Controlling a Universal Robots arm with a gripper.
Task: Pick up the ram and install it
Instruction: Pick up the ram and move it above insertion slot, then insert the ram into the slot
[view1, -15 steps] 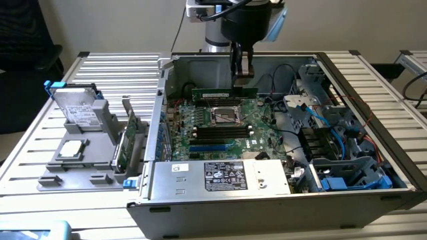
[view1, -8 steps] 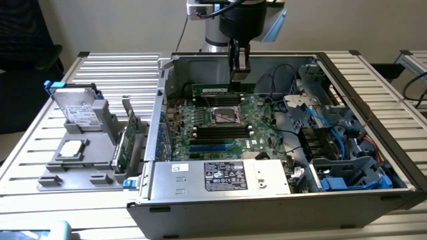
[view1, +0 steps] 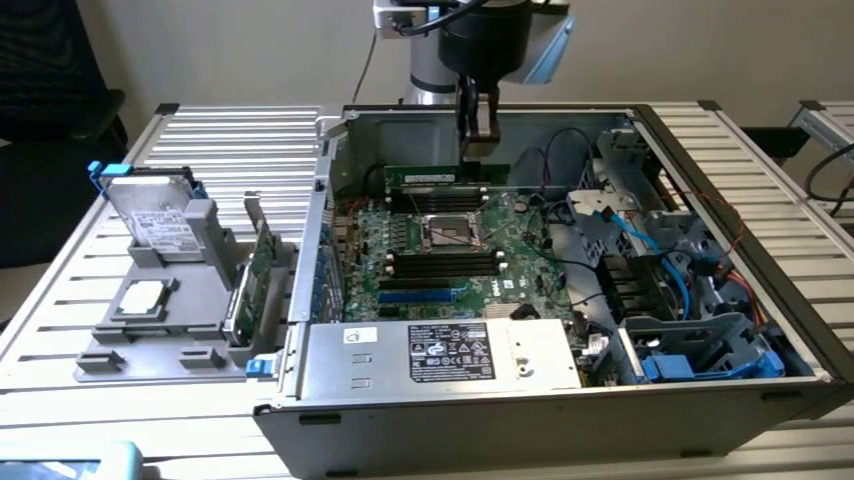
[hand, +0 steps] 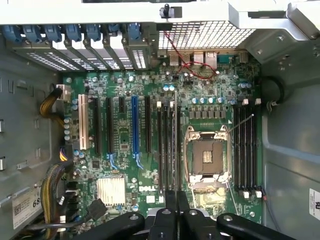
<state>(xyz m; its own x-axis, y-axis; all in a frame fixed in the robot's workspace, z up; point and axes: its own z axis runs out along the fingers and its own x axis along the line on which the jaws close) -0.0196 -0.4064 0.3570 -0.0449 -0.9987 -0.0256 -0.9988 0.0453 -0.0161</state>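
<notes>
Along the near wall of the open computer case (view1: 534, 412), a silver power supply (view1: 441, 352) is being shown by the exterior view. Beside the case, toward the table's (view1: 227, 135) edge at the exterior view's left, a grey holder (view1: 134, 352) is being used to carry a hard drive (view1: 150, 215). Behind the power supply the motherboard (view1: 400, 250) is being seen lying flat. On the power supply's side of its processor socket (view1: 451, 232), the ram (view1: 441, 178) is being seen hanging on edge above the memory slots. Directly above it, the gripper (view1: 478, 152) is being pointed straight down from the upright arm (view1: 487, 40). Its fingers are pressed together at the ram's upper edge, and the stick is being pinched. From the wrist view, the board is being looked down on. There the closed gripper (hand: 176, 200) is being shown over the ram (hand: 174, 150), edge-on among black slots beside the socket (hand: 207, 157).
</notes>
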